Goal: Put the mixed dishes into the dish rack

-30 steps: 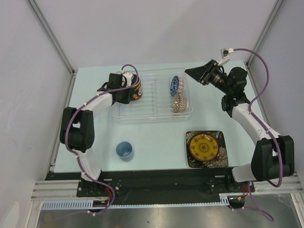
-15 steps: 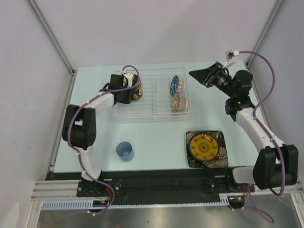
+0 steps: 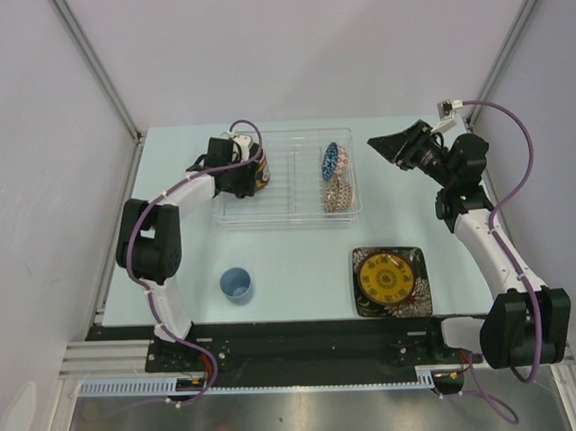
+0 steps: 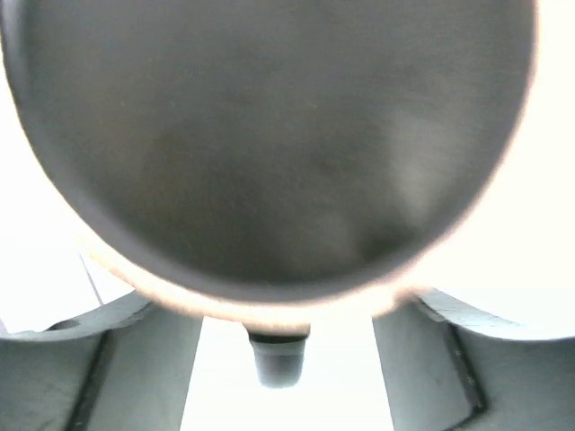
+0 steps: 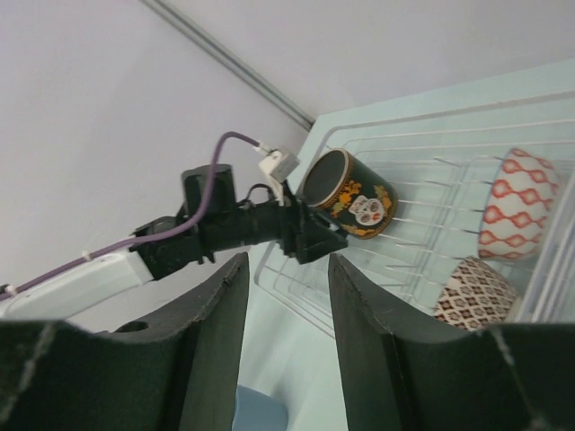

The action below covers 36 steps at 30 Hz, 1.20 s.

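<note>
The dark mug (image 3: 259, 169) lies on its side at the left end of the clear dish rack (image 3: 288, 208). My left gripper (image 3: 241, 172) is at its rim with jaws apart; in the left wrist view the mug (image 4: 269, 135) fills the frame above my spread left gripper (image 4: 287, 310). The blue patterned bowl (image 3: 332, 159) and beige bowl (image 3: 339, 192) stand on edge at the rack's right end. My right gripper (image 3: 385, 145) hovers open and empty beside the rack's right side. The yellow plate (image 3: 386, 278) rests on the black square plate (image 3: 417, 301).
A small light-blue cup (image 3: 236, 284) stands on the table in front of the rack, left of the plates. In the right wrist view my right gripper (image 5: 287, 260) looks across the rack (image 5: 431, 162) toward the mug (image 5: 352, 193). Frame posts rise at the table's back corners.
The left jaws have spread apart at the mug, which stays lying in the rack. The right arm has swung a little to the right, away from the rack.
</note>
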### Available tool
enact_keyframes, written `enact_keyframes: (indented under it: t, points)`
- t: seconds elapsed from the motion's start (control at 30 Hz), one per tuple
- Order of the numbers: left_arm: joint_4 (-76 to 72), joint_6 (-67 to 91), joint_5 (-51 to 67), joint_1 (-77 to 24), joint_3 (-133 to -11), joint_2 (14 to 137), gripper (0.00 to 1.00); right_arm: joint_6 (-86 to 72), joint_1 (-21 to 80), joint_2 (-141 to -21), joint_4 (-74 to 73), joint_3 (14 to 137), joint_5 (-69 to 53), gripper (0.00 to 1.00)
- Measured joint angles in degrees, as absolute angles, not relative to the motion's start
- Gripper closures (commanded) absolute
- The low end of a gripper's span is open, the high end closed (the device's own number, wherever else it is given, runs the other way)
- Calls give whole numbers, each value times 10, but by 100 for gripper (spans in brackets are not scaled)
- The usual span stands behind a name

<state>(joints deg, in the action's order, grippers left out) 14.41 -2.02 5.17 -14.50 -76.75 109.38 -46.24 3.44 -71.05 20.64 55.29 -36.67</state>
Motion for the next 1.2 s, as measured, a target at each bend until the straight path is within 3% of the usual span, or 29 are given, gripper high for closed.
enact_keyframes:
  t: [0.3, 0.47, 0.63, 0.87, 1.0, 1.2]
  points:
    - [224, 9, 92, -145, -806, 1015, 13, -393, 23, -674, 73, 553, -301, 54]
    - [303, -1, 142, -145, -916, 974, 12, -346, 27, -668, -128, 561, -165, 52]
    - [340, -58, 191, -152, -976, 931, 13, -323, 54, -628, -318, 548, -19, 41]
    - [398, -116, 231, -205, -953, 936, 13, -379, 54, -602, -493, 548, 136, 34]
    - [416, -125, 241, -219, -944, 950, 14, -405, 60, -639, -548, 520, 156, 28]
    - [427, -151, 254, -229, -944, 949, 15, -421, 64, -602, -578, 460, 142, 22]
